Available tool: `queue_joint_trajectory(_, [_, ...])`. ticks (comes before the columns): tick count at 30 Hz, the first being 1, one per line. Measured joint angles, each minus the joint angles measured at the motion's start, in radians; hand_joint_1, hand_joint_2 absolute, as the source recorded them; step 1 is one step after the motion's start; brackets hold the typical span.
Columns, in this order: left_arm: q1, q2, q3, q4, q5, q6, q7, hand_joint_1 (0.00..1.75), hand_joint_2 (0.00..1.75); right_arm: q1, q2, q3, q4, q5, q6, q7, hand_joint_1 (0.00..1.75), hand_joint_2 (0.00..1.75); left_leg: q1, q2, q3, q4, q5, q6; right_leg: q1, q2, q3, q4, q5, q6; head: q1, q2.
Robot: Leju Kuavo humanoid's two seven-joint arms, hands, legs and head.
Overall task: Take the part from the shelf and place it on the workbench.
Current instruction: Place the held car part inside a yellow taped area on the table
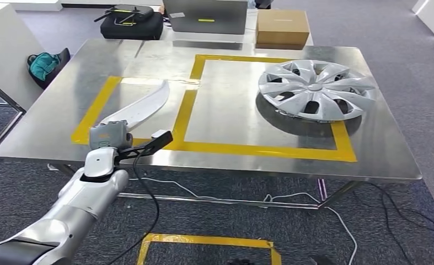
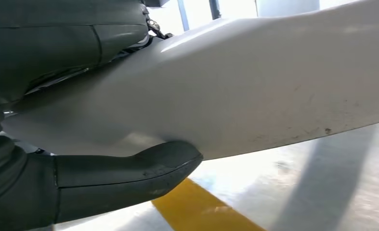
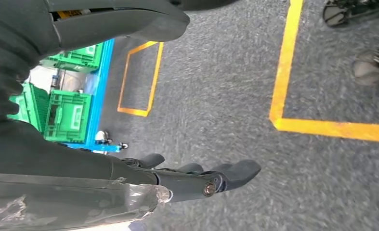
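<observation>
Our left hand (image 1: 108, 136) gripped a curved white trim part (image 1: 142, 106) over the steel bench (image 1: 49, 116), lower left; our right hand (image 3: 197, 180) hung spread.

I had the left arm (image 1: 87, 193) stretched forward from the lower left, its wrist over the table's near edge close to the left corner. The left hand (image 1: 108, 134) gripped the white part (image 2: 254, 91), thumb (image 2: 144, 168) pressed along one face and the darker fingers on the other. The right arm hung down, and the right hand (image 3: 197, 180) held nothing, fingers apart and pointing at the floor.
</observation>
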Motion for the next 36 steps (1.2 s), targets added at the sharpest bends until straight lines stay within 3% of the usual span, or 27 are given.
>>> queue_joint_trajectory(1, [0.000, 0.001, 0.000, 0.002, -0.001, -0.003, 0.003, 1.75, 1.75, 0.000, 0.001, 0.000, 0.002, 0.000, 0.002, 0.001, 0.00, 1.75, 0.006, 0.000, 0.012, 0.002, -0.015, -0.014, -0.007, -0.006, 0.029, -0.065, 0.024, 0.016, 0.004, 0.000])
queue_joint_trajectory(2, [-0.001, 0.002, 0.000, 0.003, -0.003, -0.005, 0.006, 1.75, 1.75, -0.002, 0.003, 0.000, 0.004, -0.001, 0.003, -0.001, 0.00, 1.75, 0.009, 0.001, 0.021, 0.005, -0.028, -0.026, -0.012, -0.012, 0.056, -0.116, 0.027, 0.020, 0.010, 0.000])
queue_joint_trajectory(3, [-0.002, 0.003, 0.000, 0.004, -0.005, -0.008, 0.009, 1.75, 1.75, -0.004, 0.004, 0.000, 0.005, -0.001, 0.004, -0.007, 0.00, 1.75, 0.009, 0.003, 0.026, 0.004, -0.038, -0.036, -0.015, -0.014, 0.070, -0.142, 0.024, 0.015, 0.013, 0.000])
queue_joint_trajectory(4, [-0.002, 0.003, 0.000, 0.004, -0.007, -0.009, 0.011, 1.75, 1.75, -0.005, 0.005, 0.000, 0.007, -0.001, 0.005, -0.013, 0.00, 1.75, 0.007, 0.004, 0.031, 0.002, -0.045, -0.043, -0.014, -0.012, 0.074, -0.145, 0.008, 0.004, 0.013, 0.000])
queue_joint_trajectory(5, [-0.004, 0.003, 0.000, 0.004, -0.008, -0.011, 0.012, 1.75, 1.75, -0.006, 0.004, 0.001, 0.006, -0.001, 0.004, -0.019, 0.00, 1.75, 0.008, 0.005, 0.034, 0.001, -0.043, -0.049, -0.013, -0.010, 0.076, -0.141, -0.007, -0.015, 0.011, 0.000])
queue_joint_trajectory(6, [-0.005, 0.002, 0.000, 0.004, -0.008, -0.011, 0.012, 1.75, 1.75, -0.004, 0.004, 0.001, 0.006, -0.001, 0.004, -0.022, 0.00, 1.75, 0.010, 0.004, 0.030, 0.013, -0.031, -0.055, -0.013, -0.006, 0.078, -0.137, -0.013, -0.028, 0.004, 0.000])
queue_joint_trajectory(7, [-0.005, 0.001, 0.000, 0.004, -0.009, -0.011, 0.013, 1.75, 1.75, -0.002, 0.003, 0.001, 0.006, -0.001, 0.003, -0.022, 0.00, 1.75, 0.012, 0.004, 0.012, 0.048, -0.012, -0.061, -0.012, -0.003, 0.087, -0.138, -0.023, -0.038, 0.000, 0.000])
queue_joint_trajectory(9, [0.000, 0.000, 0.000, 0.006, -0.010, -0.013, 0.014, 1.75, 1.75, 0.007, 0.003, 0.001, 0.006, -0.001, 0.003, -0.022, 0.00, 1.75, 0.013, 0.004, -0.060, 0.165, 0.006, -0.069, -0.010, 0.004, 0.117, -0.150, -0.040, -0.053, -0.005, 0.000])
queue_joint_trajectory(10, [0.008, 0.001, -0.001, 0.008, -0.010, -0.014, 0.015, 1.75, 1.75, 0.013, 0.003, 0.001, 0.006, -0.001, 0.003, -0.024, 0.00, 1.75, 0.012, 0.005, -0.099, 0.223, -0.018, -0.069, -0.008, 0.007, 0.139, -0.158, -0.047, -0.057, -0.007, 0.000])
queue_joint_trajectory(12, [0.026, 0.004, -0.001, 0.015, -0.009, -0.016, 0.018, 1.75, 1.75, 0.027, 0.003, 0.001, 0.007, -0.001, 0.003, -0.028, 0.00, 1.75, 0.007, 0.005, -0.157, 0.278, -0.111, -0.063, -0.004, 0.015, 0.187, -0.177, -0.062, -0.062, -0.010, 0.000])
queue_joint_trajectory(13, [0.031, 0.006, -0.001, 0.018, -0.009, -0.017, 0.020, 1.75, 1.75, 0.032, 0.003, 0.001, 0.007, -0.001, 0.004, -0.029, 0.00, 1.75, 0.003, 0.005, -0.179, 0.276, -0.149, -0.057, -0.001, 0.021, 0.210, -0.186, -0.070, -0.063, -0.010, 0.000])
queue_joint_trajectory(14, [0.033, 0.008, -0.001, 0.020, -0.009, -0.018, 0.023, 1.75, 1.75, 0.034, 0.003, 0.001, 0.007, -0.001, 0.004, -0.028, 0.00, 1.75, -0.002, 0.004, -0.195, 0.252, -0.157, -0.048, 0.003, 0.026, 0.230, -0.195, -0.078, -0.065, -0.012, 0.000])
queue_joint_trajectory(15, [0.033, 0.011, -0.001, 0.022, -0.009, -0.019, 0.025, 1.75, 1.75, 0.034, 0.003, 0.001, 0.007, -0.001, 0.004, -0.027, 0.00, 1.75, -0.009, 0.004, -0.206, 0.210, -0.125, -0.036, 0.006, 0.031, 0.247, -0.202, -0.087, -0.065, -0.013, 0.000])
queue_joint_trajectory(17, [0.033, 0.019, 0.000, 0.025, -0.009, -0.021, 0.029, 1.75, 1.75, 0.032, 0.004, 0.001, 0.008, -0.001, 0.004, -0.026, 0.00, 1.75, -0.028, 0.000, -0.215, 0.084, 0.048, -0.008, 0.012, 0.039, 0.273, -0.208, -0.106, -0.062, -0.015, 0.000])
queue_joint_trajectory(18, [0.034, 0.021, 0.000, 0.027, -0.009, -0.022, 0.030, 1.75, 1.75, 0.031, 0.004, 0.001, 0.008, -0.001, 0.004, -0.027, 0.00, 1.75, -0.036, -0.004, -0.215, 0.037, 0.129, 0.000, 0.016, 0.043, 0.281, -0.207, -0.118, -0.058, -0.013, 0.000])
queue_joint_trajectory(19, [0.033, 0.022, 0.000, 0.028, -0.009, -0.023, 0.031, 1.75, 1.75, 0.029, 0.004, 0.001, 0.009, -0.001, 0.004, -0.028, 0.00, 1.75, -0.040, -0.008, -0.215, 0.010, 0.180, 0.002, 0.018, 0.046, 0.286, -0.206, -0.131, -0.053, -0.012, 0.000])
queue_joint_trajectory(20, [0.031, 0.021, 0.000, 0.029, -0.009, -0.024, 0.031, 1.75, 1.75, 0.026, 0.004, 0.001, 0.010, -0.001, 0.004, -0.029, 0.00, 1.75, -0.042, -0.011, -0.215, 0.003, 0.192, 0.001, 0.021, 0.049, 0.289, -0.205, -0.143, -0.048, -0.011, 0.000])
queue_joint_trajectory(23, [0.011, 0.019, 0.004, 0.029, -0.004, -0.024, 0.033, 1.75, 1.75, 0.015, 0.002, 0.002, 0.009, -0.001, 0.003, -0.028, 0.00, 1.75, -0.036, -0.014, -0.205, 0.011, 0.176, 0.007, 0.023, 0.033, 0.282, -0.176, -0.183, -0.036, -0.007, 0.000])
queue_joint_trajectory(24, [0.006, 0.020, 0.006, 0.029, -0.001, -0.024, 0.034, 1.75, 1.75, 0.011, 0.001, 0.004, 0.009, -0.001, 0.003, -0.030, 0.00, 1.75, -0.034, -0.015, -0.200, 0.011, 0.170, 0.012, 0.023, 0.023, 0.261, -0.131, -0.209, -0.032, -0.006, 0.000])
queue_joint_trajectory(26, [0.007, 0.022, 0.012, 0.033, 0.005, -0.021, 0.034, 1.75, 1.75, 0.006, 0.000, 0.006, 0.009, -0.001, 0.003, -0.036, 0.00, 1.75, -0.036, -0.015, -0.189, 0.011, 0.160, 0.019, 0.026, 0.009, 0.187, 0.007, -0.269, -0.029, -0.004, 0.000])
queue_joint_trajectory(27, [0.012, 0.025, 0.017, 0.037, 0.007, -0.019, 0.034, 1.75, 1.75, 0.006, 0.000, 0.006, 0.009, -0.002, 0.003, -0.039, 0.00, 1.75, -0.037, -0.015, -0.182, 0.012, 0.153, 0.020, 0.027, 0.007, 0.151, 0.065, -0.284, -0.029, -0.004, 0.000])
queue_joint_trajectory(28, [0.018, 0.027, 0.022, 0.042, 0.009, -0.017, 0.034, 1.75, 1.75, 0.007, -0.001, 0.006, 0.009, -0.002, 0.002, -0.040, 0.00, 1.75, -0.038, -0.015, -0.174, 0.012, 0.147, 0.021, 0.028, 0.007, 0.127, 0.093, -0.277, -0.030, -0.004, 0.000])
queue_joint_trajectory(29, [0.022, 0.029, 0.027, 0.046, 0.011, -0.014, 0.034, 1.75, 1.75, 0.007, -0.001, 0.006, 0.009, -0.003, 0.002, -0.039, 0.00, 1.75, -0.039, -0.015, -0.163, 0.012, 0.139, 0.020, 0.029, 0.007, 0.121, 0.082, -0.246, -0.032, -0.004, 0.000])
queue_joint_trajectory(32, [0.020, 0.034, 0.039, 0.054, 0.013, -0.010, 0.034, 1.75, 1.75, 0.008, -0.001, 0.007, 0.009, -0.003, 0.003, -0.038, 0.00, 1.75, -0.041, -0.016, -0.138, 0.015, 0.120, 0.013, 0.031, 0.005, 0.172, -0.101, -0.102, -0.040, -0.004, 0.000])
queue_joint_trajectory(34, [0.017, 0.037, 0.044, 0.057, 0.013, -0.008, 0.034, 1.75, 1.75, 0.007, -0.001, 0.007, 0.009, -0.003, 0.003, -0.046, 0.00, 1.75, -0.046, -0.017, -0.136, 0.020, 0.114, 0.009, 0.031, 0.004, 0.199, -0.171, -0.072, -0.046, -0.006, 0.000])
queue_joint_trajectory(36, [0.016, 0.039, 0.050, 0.060, 0.014, -0.007, 0.034, 1.75, 1.75, 0.006, -0.001, 0.008, 0.010, -0.004, 0.003, -0.052, 0.00, 1.75, -0.048, -0.017, -0.139, 0.024, 0.114, 0.012, 0.031, 0.008, 0.204, -0.179, -0.076, -0.049, -0.008, 0.000])
